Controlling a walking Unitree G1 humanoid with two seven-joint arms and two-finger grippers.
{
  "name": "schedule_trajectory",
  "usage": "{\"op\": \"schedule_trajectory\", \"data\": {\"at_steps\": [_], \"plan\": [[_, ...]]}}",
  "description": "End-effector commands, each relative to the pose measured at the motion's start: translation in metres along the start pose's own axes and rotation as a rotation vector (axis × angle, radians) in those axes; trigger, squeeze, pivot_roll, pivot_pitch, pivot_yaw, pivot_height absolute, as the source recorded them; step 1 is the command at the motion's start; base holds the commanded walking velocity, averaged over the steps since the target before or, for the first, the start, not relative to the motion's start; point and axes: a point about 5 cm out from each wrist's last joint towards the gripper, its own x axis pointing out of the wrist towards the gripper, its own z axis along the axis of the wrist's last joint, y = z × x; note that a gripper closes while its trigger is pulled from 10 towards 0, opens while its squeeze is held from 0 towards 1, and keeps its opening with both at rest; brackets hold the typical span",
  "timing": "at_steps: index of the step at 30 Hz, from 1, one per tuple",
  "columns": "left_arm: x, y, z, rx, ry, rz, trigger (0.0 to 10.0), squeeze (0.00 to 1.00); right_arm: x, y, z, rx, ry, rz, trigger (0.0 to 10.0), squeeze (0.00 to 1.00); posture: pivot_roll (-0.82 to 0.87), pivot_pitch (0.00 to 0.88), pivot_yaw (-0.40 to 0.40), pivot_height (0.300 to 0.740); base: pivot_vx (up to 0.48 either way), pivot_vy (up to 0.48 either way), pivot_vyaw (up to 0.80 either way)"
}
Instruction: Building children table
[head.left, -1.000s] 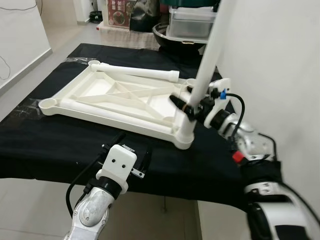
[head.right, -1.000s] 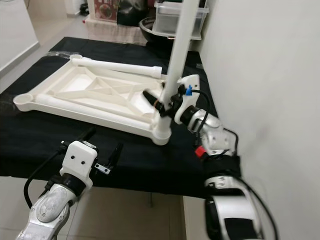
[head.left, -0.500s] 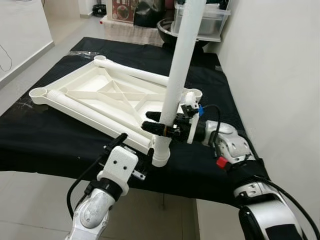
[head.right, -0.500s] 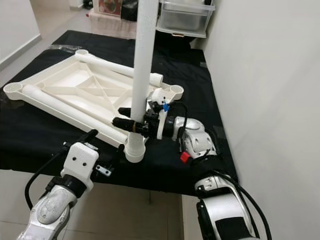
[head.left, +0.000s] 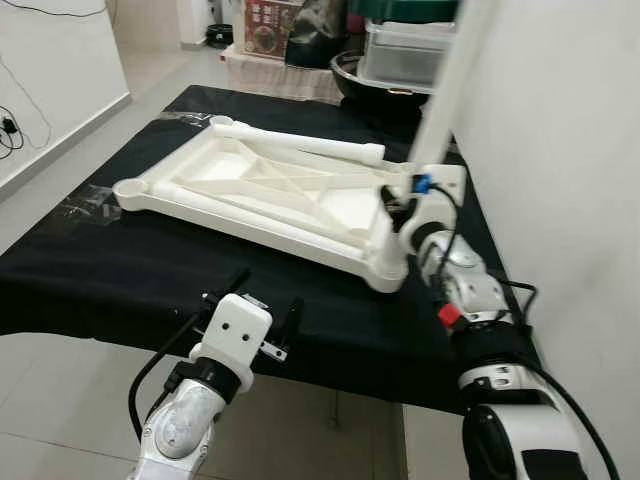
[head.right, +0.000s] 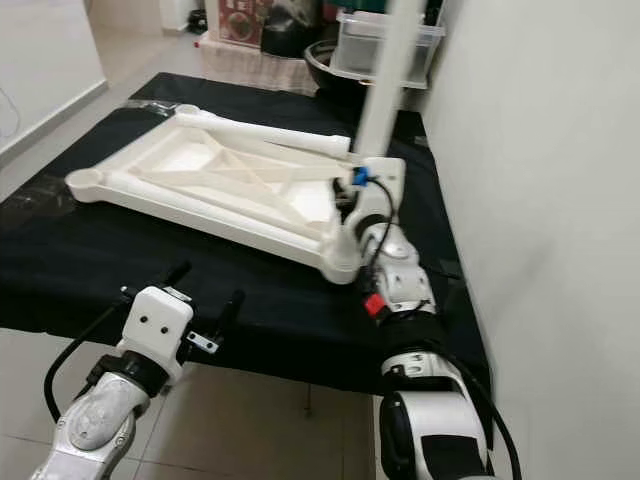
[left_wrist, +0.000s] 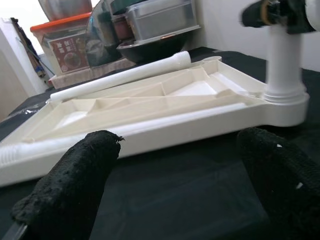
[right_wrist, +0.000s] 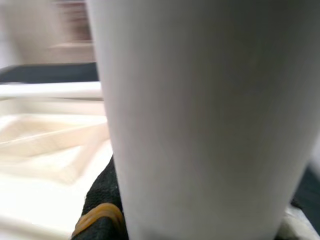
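A white table top (head.left: 270, 190) lies upside down on the bench (head.left: 120, 270), which has a black cloth on it. The right gripper (head.left: 395, 205) pinches a white leg (head.left: 440, 100) that stands up in the near right corner of the table top. Another white leg (head.left: 300, 143) lies along its far side. The left gripper (left_wrist: 175, 185) hangs near the front edge of the bench, its fingers (left_wrist: 70, 185) spread wide and holding nothing.

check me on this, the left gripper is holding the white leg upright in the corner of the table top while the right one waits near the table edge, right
Sides are swapped. In the left eye view the right gripper holds the white leg upright in the corner of the table top, while the left gripper waits, open, near the table edge.
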Motion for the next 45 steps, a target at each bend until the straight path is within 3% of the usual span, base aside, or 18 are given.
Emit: {"op": "schedule_trajectory", "data": {"at_steps": [1,2,3,4,5,6,11,12,13,14,16,19,24,30,33,40,41,45], "plan": [[0.001,-0.002,-0.002,0.005,0.005,-0.012,10.0,0.0,-0.005,-0.004,-0.01,0.016,0.053,-0.111,0.0,0.0,0.11,0.063,-0.092,0.74,0.0,0.0,0.0],[0.001,-0.002,-0.002,0.005,0.006,-0.013,10.0,0.0,-0.006,0.002,-0.01,0.03,0.051,-0.089,7.3,0.0,0.11,0.062,-0.092,0.74,0.0,0.0,0.0],[0.001,-0.002,-0.002,0.005,0.006,-0.013,10.0,0.0,-0.006,0.002,-0.01,0.03,0.051,-0.089,7.3,0.0,0.11,0.062,-0.092,0.74,0.0,0.0,0.0],[0.001,-0.003,-0.002,0.004,0.005,-0.014,10.0,0.0,-0.006,0.012,-0.009,0.068,0.037,-0.045,10.0,0.0,0.11,0.063,-0.092,0.74,0.0,0.0,0.0],[0.001,-0.003,-0.002,0.004,0.005,-0.014,10.0,0.0,-0.006,0.014,-0.009,0.08,0.028,-0.039,10.0,0.0,0.11,0.062,-0.094,0.74,0.0,0.0,0.0],[0.001,-0.002,-0.002,0.005,0.005,-0.013,10.0,0.0,-0.005,0.018,-0.006,0.07,-0.001,-0.009,10.0,1.0,0.11,0.067,-0.096,0.74,0.0,0.0,0.0],[0.002,-0.002,-0.002,0.006,0.005,-0.012,10.0,0.0,-0.005,0.023,-0.001,0.064,-0.048,0.015,10.0,1.0,0.11,0.066,-0.095,0.74,0.0,0.0,0.0],[0.002,-0.001,-0.002,0.005,0.005,-0.012,10.0,0.0,-0.003,0.024,0.005,0.085,-0.081,0.042,10.0,0.68,0.11,0.065,-0.098,0.74,0.0,0.0,0.0],[0.002,-0.001,-0.002,0.005,0.005,-0.012,10.0,0.0,-0.003,0.024,0.005,0.085,-0.081,0.042,10.0,0.68,0.11,0.065,-0.098,0.74,0.0,0.0,0.0],[0.002,-0.001,-0.002,0.006,0.004,-0.012,10.0,0.0,-0.001,0.024,0.014,0.102,-0.136,0.099,10.0,0.0,0.1,0.069,-0.095,0.74,0.0,0.0,0.0],[0.003,-0.001,-0.002,0.006,0.002,-0.011,10.0,0.0,0.002,0.018,0.036,0.067,-0.29,0.22,10.0,0.0,0.1,0.069,-0.097,0.74,0.0,0.0,0.0],[0.004,-0.001,-0.002,0.006,0.0,-0.008,10.0,0.0,0.003,0.018,0.041,0.042,-0.309,0.301,10.0,0.0,0.1,0.072,-0.098,0.74,0.0,0.0,0.0],[0.005,-0.001,-0.001,0.004,-0.004,-0.003,10.0,0.0,0.0,0.023,0.031,0.06,-0.15,0.801,10.0,0.0,0.1,0.074,-0.103,0.74,0.0,0.0,0.0],[0.005,-0.001,-0.001,0.002,-0.004,0.001,10.0,0.0,-0.003,0.029,0.029,0.007,-0.087,0.975,10.0,0.0,0.11,0.077,-0.102,0.74,0.0,0.0,0.0],[0.003,0.001,0.0,0.006,-0.003,0.005,10.0,0.0,-0.014,0.044,0.028,-0.019,-0.023,1.234,10.0,0.0,0.11,0.074,-0.103,0.74,0.0,0.0,0.0],[0.003,0.001,-0.001,0.008,-0.003,0.007,10.0,0.0,-0.032,0.058,0.02,-0.029,0.014,1.5,10.0,0.0,0.12,0.075,-0.11,0.74,0.0,0.0,0.0],[0.003,0.001,-0.001,0.007,-0.004,0.008,10.0,0.0,-0.031,0.06,0.019,-0.024,0.017,1.504,0.0,0.0,0.12,0.081,-0.107,0.74,0.0,0.0,0.0],[0.002,0.001,-0.001,0.007,0.0,0.007,10.0,0.0,-0.025,0.06,0.013,-0.054,0.012,1.383,0.0,0.0,0.11,0.081,-0.105,0.74,0.0,0.0,0.0]]}}
